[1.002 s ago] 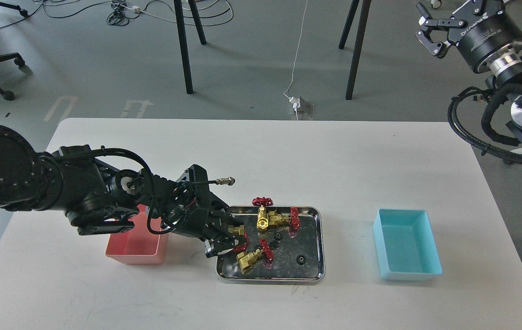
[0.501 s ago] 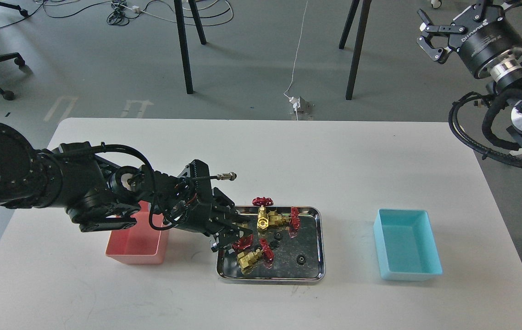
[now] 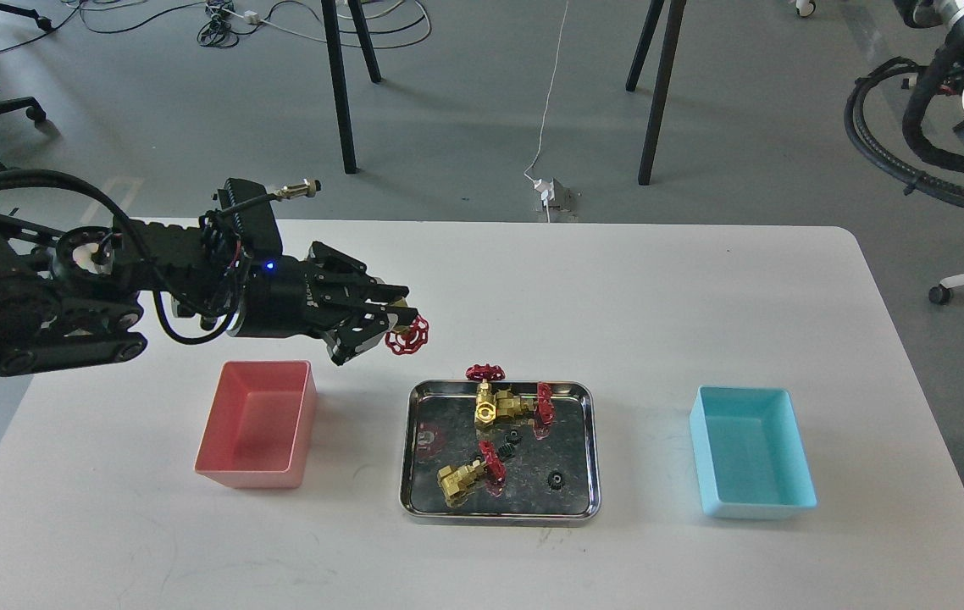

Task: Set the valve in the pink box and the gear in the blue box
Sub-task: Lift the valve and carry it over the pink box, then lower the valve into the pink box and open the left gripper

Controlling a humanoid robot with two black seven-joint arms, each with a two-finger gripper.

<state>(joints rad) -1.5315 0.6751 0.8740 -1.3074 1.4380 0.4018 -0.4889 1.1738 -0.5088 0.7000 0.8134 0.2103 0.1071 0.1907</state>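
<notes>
Grey workshop floor with cables and chair legs lies beyond a white table [image 3: 660, 280], and on that table sit, left to right, the pink box [image 3: 257, 428], a steel tray [image 3: 592, 457] and the blue box [image 3: 749, 462], each well apart from the next; my left gripper [image 3: 393, 320] hangs above the table, to the far side of the gap between pink box and tray, its fingers pinched on a valve [image 3: 407, 335] whose red handwheel pokes out at the right while the brass body is mostly hidden between the fingers; the right gripper is out of sight, only part of that arm and its cabling showing at the far right; in the tray lie more valves, a pair [image 3: 503, 402] at the far side and one [image 3: 465, 479] at the near left, with small black gears, one [image 3: 556, 481] near the right wall and others by the middle; I judge the valve solid and fairly heavy for its size, stiff, smooth on the brass and apt to swivel if held by the round wheel, so the flat hex body is the better hold; the gear looks light, thin and hard, awkward on slick steel, best nipped across its toothed rim; the pink box looks light enough to slide if bumped, so release from above it.
</notes>
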